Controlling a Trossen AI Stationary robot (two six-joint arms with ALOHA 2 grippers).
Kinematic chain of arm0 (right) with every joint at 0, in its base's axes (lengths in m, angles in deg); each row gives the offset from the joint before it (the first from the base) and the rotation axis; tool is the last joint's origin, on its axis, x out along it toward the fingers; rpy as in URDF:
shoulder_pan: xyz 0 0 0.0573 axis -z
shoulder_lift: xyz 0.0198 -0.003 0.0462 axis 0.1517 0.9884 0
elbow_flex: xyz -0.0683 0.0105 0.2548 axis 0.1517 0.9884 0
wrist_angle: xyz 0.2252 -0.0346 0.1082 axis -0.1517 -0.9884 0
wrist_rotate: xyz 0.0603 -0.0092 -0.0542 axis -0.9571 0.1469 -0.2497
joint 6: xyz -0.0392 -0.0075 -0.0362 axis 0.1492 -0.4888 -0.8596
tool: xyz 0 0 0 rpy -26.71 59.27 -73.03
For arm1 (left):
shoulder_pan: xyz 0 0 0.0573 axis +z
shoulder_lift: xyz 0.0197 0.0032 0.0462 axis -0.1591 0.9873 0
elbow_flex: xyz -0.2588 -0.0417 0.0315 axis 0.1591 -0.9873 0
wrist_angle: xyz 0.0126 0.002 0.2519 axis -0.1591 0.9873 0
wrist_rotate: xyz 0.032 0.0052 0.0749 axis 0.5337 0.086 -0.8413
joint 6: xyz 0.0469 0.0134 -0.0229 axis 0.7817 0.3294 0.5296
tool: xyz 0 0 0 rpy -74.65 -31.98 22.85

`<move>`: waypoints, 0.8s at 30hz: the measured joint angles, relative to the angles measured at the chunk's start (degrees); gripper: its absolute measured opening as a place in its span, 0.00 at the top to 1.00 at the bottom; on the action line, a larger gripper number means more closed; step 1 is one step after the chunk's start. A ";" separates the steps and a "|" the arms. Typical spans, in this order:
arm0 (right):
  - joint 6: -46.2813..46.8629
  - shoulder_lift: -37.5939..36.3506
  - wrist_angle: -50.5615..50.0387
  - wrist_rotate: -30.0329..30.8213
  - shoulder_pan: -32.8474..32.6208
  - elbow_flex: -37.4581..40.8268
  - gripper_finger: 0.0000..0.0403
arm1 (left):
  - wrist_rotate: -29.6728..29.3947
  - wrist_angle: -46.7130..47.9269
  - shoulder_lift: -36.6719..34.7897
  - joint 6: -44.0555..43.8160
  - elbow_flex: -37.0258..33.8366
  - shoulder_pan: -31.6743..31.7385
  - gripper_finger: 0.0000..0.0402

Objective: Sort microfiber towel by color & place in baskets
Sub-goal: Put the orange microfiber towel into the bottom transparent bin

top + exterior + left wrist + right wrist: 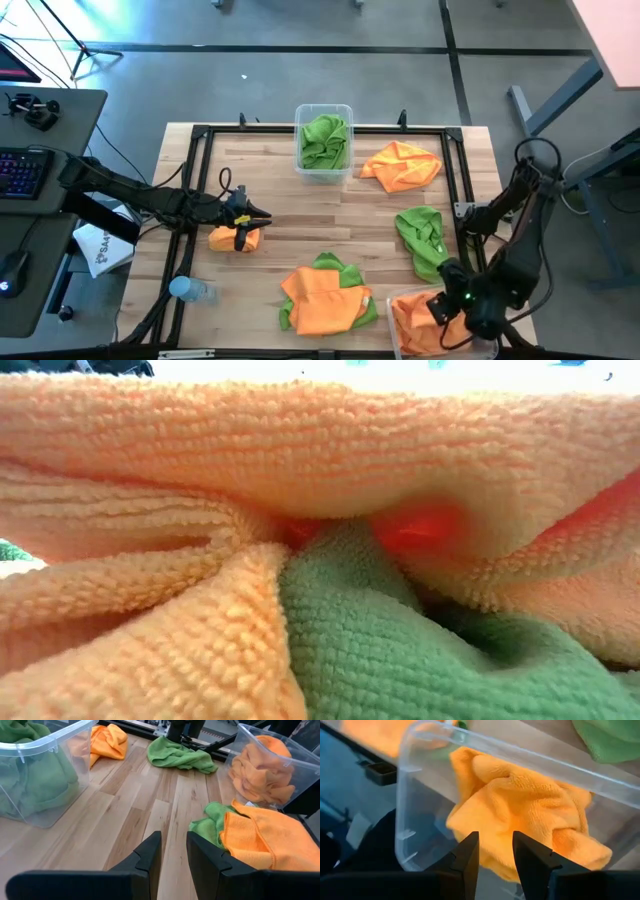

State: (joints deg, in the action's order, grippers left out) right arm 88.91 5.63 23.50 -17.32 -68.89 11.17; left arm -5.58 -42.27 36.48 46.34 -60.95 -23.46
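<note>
High view: left end effector [252,218] sits over the light wooden slatted surface [300,215], w/ a small bunched orange microfiber towel [234,238] on the table below it, not touching. Fingers look nearly together; can't tell from here if it holds anything. Beyond it, a clear rectangular plastic basket w/ lime green towels [324,142] stands at the far edge. A loose orange towel [401,165] lies well apart, and a loose green towel [425,240] lies nearer the right arm. A mixed heap of orange and green towels [325,295] lies betw. the two arms at the near edge. Right end effector [450,325] hangs over a second clear basket holding orange towels [420,322]. A blue-capped clear bottle [190,290] lies near the left arm's base side.

Low view: filled by orange towel folds [300,460] over a green towel fold [380,650], pressed close to the lens.

Left wrist view: left end effector [173,851] has a narrow gap, nothing between its fingers; released. Ahead: green-filled basket [45,770], mixed heap [255,835] just beside, orange-filled basket [265,765] farther off.

Right wrist view: right end effector [495,851] is slightly parted, empty, directly above the orange towel [520,805] inside the clear basket [405,795].
</note>
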 joint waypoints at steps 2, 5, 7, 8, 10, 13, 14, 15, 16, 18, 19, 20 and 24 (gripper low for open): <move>-0.54 -1.46 -0.58 1.34 -0.20 0.00 0.72 | 0.00 0.02 0.02 0.00 0.00 0.00 0.80; -2.38 -3.38 -3.01 7.31 -0.39 -0.02 0.72 | 0.00 0.00 0.00 0.02 0.00 0.02 0.80; -6.24 -4.01 -4.48 12.64 -0.37 -0.04 0.72 | -1.06 0.00 0.00 0.02 0.00 0.00 0.80; -8.49 -4.06 -5.20 15.62 -0.37 -0.04 0.72 | -2.22 0.00 0.01 0.02 0.00 -0.02 0.80; -12.89 -4.03 -6.44 21.53 -0.20 -0.04 0.72 | -4.13 0.14 0.01 0.07 0.07 0.00 0.80; -18.96 -3.69 -8.29 30.00 1.02 -0.04 0.72 | -4.38 0.40 0.03 1.17 1.66 -0.10 0.80; -21.11 -3.53 -8.77 32.55 1.52 -0.04 0.72 | -4.37 0.30 0.00 1.78 2.43 -0.14 0.80; -23.22 -3.25 -9.43 34.86 2.09 -0.04 0.72 | -4.37 0.25 0.00 2.23 3.24 -0.20 0.80; -25.08 -2.91 -10.14 37.16 2.81 -0.04 0.72 | -4.41 0.33 0.00 2.66 4.05 -0.37 0.80; -28.42 -2.04 -11.56 41.38 4.39 -0.04 0.72 | -4.57 0.45 0.02 3.62 5.66 -0.58 0.80; -29.65 -1.45 -12.16 43.17 5.23 -0.04 0.72 | -4.70 0.40 0.15 4.00 6.42 -0.73 0.80; -30.47 -0.81 -12.63 44.59 6.28 -0.03 0.72 | -4.85 0.38 0.34 4.39 7.11 -0.93 0.81; -31.54 2.17 -12.08 46.58 11.04 -0.02 0.72 | -5.94 5.79 2.19 4.56 11.00 -1.75 0.85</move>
State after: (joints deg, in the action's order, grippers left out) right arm 57.38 7.80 11.42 29.27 -57.85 11.15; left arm -11.52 -36.49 38.68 50.90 -49.95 -25.21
